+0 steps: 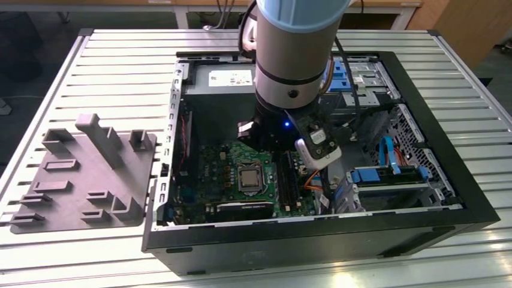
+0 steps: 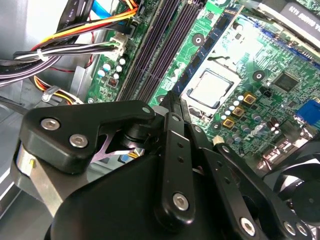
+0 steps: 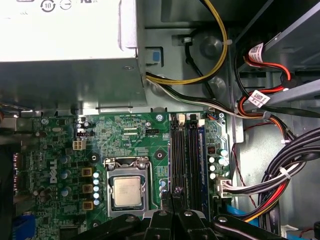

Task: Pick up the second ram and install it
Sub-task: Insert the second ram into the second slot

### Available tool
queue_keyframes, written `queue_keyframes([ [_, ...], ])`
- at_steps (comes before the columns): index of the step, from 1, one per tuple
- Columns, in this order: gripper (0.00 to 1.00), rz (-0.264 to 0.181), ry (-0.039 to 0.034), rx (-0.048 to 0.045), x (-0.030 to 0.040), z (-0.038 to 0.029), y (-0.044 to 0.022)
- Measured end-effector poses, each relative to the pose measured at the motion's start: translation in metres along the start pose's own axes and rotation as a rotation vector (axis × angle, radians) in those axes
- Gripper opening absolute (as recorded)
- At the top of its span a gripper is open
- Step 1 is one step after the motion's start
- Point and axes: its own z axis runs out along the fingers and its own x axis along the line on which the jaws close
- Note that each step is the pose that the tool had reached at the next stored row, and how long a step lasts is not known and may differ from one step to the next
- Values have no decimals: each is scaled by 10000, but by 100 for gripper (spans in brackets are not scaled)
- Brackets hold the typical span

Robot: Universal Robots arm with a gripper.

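The second ram [image 2: 216, 37], a thin blue stick with dark chips, stands on edge along the black memory slots [image 2: 160, 50] on the side nearest the silver processor [image 2: 210, 87]. Its near end runs in between the fingertips of my gripper [image 2: 172, 97], which looks shut on it. In the first wrist view my gripper [image 3: 174, 195] sits over the slot [image 3: 176, 150] closest to the processor [image 3: 126, 192], on the green motherboard [image 3: 125, 135]. In the exterior view my gripper [image 1: 270, 144] is low inside the open computer case [image 1: 320, 231], above the slots [image 1: 285, 177].
The power supply [image 3: 65, 30] lies beyond the motherboard. Bundled cables [image 3: 280, 175] crowd the side of the slots away from the processor. Drive bays [image 1: 392, 174] fill the case at the exterior view's right. A grey fixture [image 1: 84, 174] lies on the slatted table outside the case.
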Motion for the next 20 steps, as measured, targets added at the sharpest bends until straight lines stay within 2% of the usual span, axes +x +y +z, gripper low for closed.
queue_keyframes([
  [20, 11, 59, -5, 0, -16, 36, 3],
])
